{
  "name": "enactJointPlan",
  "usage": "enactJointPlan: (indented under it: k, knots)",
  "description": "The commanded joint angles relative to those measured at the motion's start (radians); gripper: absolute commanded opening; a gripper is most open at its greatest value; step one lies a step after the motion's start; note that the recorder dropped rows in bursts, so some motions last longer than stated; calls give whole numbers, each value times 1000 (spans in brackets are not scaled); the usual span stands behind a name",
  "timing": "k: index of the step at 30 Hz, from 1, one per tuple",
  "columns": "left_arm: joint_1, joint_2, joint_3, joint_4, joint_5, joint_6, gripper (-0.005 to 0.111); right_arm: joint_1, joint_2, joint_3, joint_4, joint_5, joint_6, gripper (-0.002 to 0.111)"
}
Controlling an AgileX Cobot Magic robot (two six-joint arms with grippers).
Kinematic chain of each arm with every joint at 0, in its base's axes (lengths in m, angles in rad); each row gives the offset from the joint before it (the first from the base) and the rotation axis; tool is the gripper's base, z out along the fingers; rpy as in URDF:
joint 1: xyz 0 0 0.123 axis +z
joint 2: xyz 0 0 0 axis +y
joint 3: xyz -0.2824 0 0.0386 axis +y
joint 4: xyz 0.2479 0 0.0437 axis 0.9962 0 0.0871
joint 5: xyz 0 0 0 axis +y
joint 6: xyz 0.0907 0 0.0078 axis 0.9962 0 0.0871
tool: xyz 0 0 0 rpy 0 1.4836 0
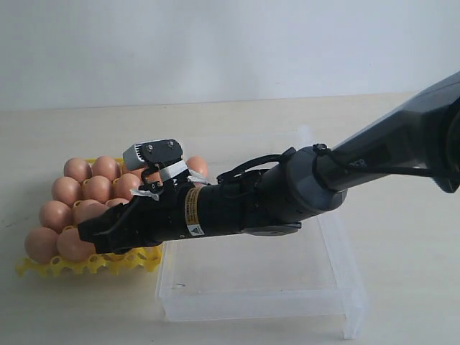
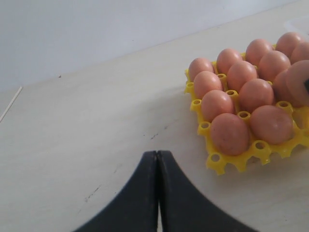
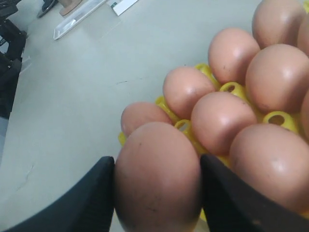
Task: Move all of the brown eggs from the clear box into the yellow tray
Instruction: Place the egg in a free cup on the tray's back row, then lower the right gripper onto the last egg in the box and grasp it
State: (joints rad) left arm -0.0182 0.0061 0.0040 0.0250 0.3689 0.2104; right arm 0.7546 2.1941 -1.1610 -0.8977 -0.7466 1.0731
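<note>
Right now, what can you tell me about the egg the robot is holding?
The held brown egg is smooth, matte and orange-brown, with a few tiny dark specks, and no cracks show. It lies lengthwise between the black fingers of the right gripper, one pressing on each side. It is at the outer edge of the yellow tray, close beside the other eggs sitting there. Its underside is hidden, so I cannot tell whether it rests in a cup.
</note>
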Motion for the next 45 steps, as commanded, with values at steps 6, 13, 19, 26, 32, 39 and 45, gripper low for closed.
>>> enactJointPlan:
  k: [6,13,19,26,32,39,45]
  knots:
    - [-2,-6,-4,0,-8,-6,0,-1,0,-7,9,61,56,62]
    - [-2,-6,-4,0,-8,-6,0,-1,-90,-7,18,85,60,62]
    - [-2,-6,-4,0,-8,-6,0,-1,-309,-7,187,575,-10,56]
    - [-2,-6,-4,0,-8,-6,0,-30,-367,-146,761,1284,-840,54]
    - [-2,-6,-4,0,-8,-6,0,-82,-254,-278,922,1372,-968,55]
    - [-2,-6,-4,0,-8,-6,0,-156,-49,-508,1021,1410,-840,56]
    - [-2,-6,-4,0,-8,-6,0,-179,78,-673,1092,1427,-705,56]
